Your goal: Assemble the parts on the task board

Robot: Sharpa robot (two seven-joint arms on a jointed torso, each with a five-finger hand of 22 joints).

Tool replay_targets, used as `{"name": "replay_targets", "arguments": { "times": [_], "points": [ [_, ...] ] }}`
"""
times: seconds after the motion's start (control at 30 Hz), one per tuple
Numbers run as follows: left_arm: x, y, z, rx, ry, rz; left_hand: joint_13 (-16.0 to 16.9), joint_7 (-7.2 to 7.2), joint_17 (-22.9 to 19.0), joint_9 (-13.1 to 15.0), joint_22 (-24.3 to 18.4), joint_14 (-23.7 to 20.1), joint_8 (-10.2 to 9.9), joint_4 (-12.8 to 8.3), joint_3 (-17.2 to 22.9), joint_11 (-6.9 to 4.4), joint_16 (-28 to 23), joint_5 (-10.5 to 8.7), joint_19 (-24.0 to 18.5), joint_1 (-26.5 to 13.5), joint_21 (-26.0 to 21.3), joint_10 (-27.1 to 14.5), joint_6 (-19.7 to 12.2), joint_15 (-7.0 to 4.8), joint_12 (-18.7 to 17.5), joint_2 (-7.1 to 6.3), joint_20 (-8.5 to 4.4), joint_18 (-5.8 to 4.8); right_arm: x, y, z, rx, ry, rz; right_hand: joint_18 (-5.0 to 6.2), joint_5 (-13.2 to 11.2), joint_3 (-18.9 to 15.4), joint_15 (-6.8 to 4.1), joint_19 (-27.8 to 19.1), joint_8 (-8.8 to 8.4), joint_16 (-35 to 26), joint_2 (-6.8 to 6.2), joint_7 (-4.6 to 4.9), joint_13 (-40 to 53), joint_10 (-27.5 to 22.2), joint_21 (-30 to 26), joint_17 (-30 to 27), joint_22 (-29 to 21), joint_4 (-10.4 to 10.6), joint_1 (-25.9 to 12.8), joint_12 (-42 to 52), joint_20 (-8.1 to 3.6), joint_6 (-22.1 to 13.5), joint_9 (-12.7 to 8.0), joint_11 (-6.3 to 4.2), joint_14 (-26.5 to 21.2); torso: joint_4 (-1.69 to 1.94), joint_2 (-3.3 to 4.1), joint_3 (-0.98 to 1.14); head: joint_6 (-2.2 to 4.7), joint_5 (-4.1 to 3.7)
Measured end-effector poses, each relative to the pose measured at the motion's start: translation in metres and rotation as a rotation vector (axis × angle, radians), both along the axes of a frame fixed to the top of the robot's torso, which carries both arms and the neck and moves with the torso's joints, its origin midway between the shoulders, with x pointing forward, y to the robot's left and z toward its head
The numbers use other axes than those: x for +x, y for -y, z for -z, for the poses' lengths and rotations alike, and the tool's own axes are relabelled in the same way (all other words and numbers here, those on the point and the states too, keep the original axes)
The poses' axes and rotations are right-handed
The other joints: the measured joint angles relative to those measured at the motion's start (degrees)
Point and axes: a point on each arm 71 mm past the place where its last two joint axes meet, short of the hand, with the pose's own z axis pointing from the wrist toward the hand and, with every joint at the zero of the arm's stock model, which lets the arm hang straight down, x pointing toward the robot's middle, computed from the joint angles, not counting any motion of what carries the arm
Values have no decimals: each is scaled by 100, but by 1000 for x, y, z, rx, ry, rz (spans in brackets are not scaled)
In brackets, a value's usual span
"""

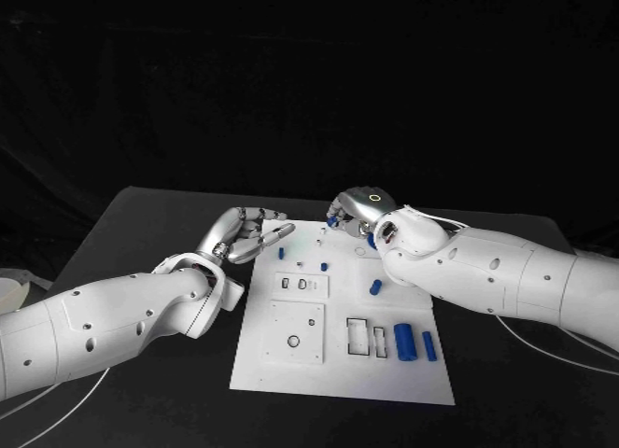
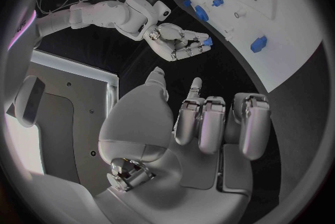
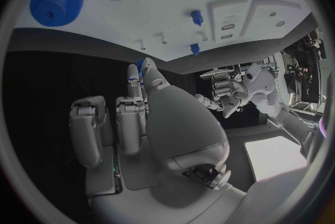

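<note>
At the board's point(image 1: 343, 373) far edge I have both hands working. My right hand point(image 1: 360, 211) sits over the far right corner of the board, fingers curled together, and the left wrist view shows a small blue part point(image 2: 207, 41) pinched at its fingertips. My left hand point(image 1: 250, 231) hovers just off the board's far left edge, fingers partly spread and holding nothing that I can see. A blue peg point(image 1: 281, 252) stands on the board just beside it. Nearer me on the board, two blue cylinders point(image 1: 406, 342) lie next to the rectangular slots point(image 1: 358, 337), and a blue gear point(image 3: 56, 0) lies on the board near the right hand.

My worry is the pinch: the part is small and mostly hidden by the fingers, so I cannot judge its angle. If it goes down tilted it may jam or slip free and roll off onto the desk point(image 1: 147, 215). The hands are also close across that far edge, so a sideways reach could bump them.
</note>
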Motion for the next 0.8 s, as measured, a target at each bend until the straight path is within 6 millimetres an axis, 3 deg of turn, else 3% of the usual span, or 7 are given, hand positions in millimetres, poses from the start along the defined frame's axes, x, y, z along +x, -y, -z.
{"name": "replay_targets", "arguments": {
  "times": [0.33, 0.8],
  "points": [
    [0, 1, -3, -3, 5, 3, 0, 0, -1, 0, 0, 0, 0, 0, 0, 0, 0, 0, 0, 30, 0, 0, 0, 0, 0, 31, 0, 0, 6, -2, 2, -25, -13, 13, 0, -9, 14, 0, 0, -21, 0, -1, 0, 0, -4, 0, 0, -1, 14, 0, 0, 0, -17, -10, 4, 0, 55, 16, -8, -10, -24],
    [1, 1, -4, -4, 8, 3, 0, 0, -2, 1, 0, 0, 0, 0, 0, 0, 0, 0, 0, 30, 0, 0, 0, 0, 0, 31, 0, 0, 15, -5, 5, -48, -21, 30, 0, 8, 31, 0, 0, -55, 0, -1, 10, -1, -4, 0, -1, -1, -2, 0, 0, 0, -29, -5, 4, 0, 62, 5, -4, -46, -107]
  ]
}}
